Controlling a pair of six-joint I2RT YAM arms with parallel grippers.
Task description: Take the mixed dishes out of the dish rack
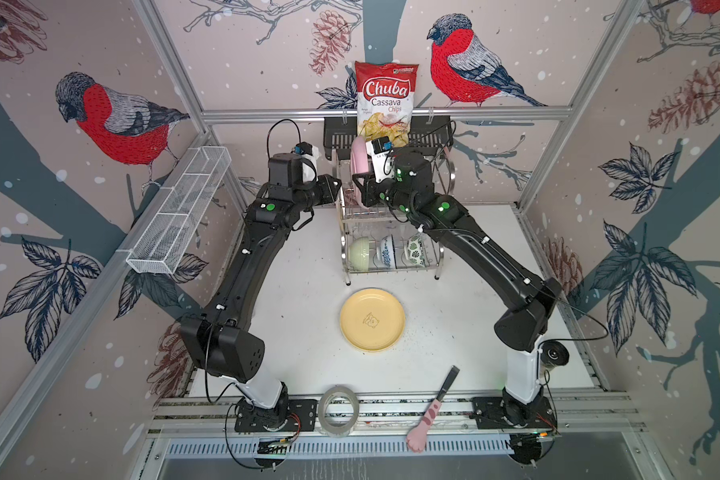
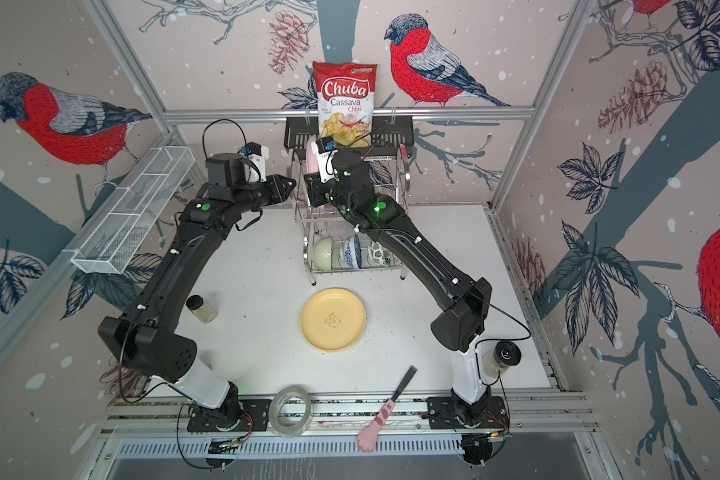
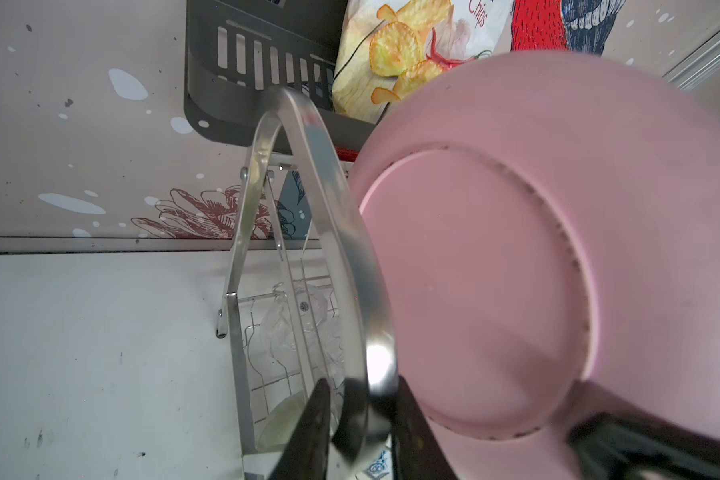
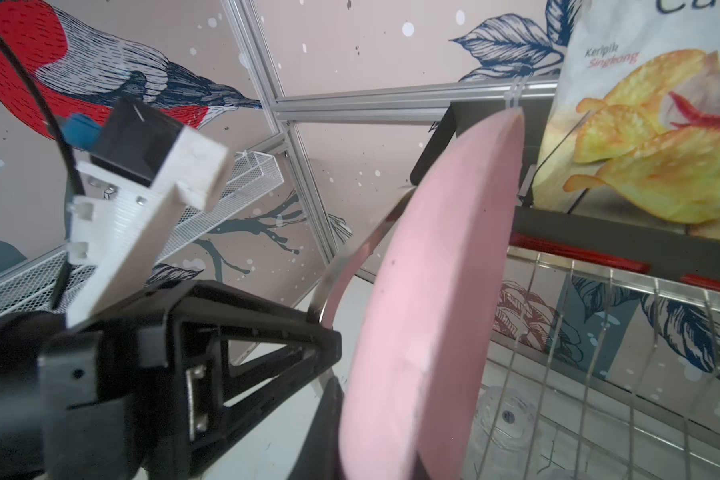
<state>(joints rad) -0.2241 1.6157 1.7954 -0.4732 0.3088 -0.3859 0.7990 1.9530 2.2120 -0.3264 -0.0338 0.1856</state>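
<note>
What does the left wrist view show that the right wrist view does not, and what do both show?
Only the left wrist view: the pink plate's underside with its foot ring, and the left fingers on both sides of the dish rack's looped handle. Only the right wrist view: the white mesh tray, the plate edge-on, the left arm's camera. Both: plate, handle, chips bag, black basket.
</note>
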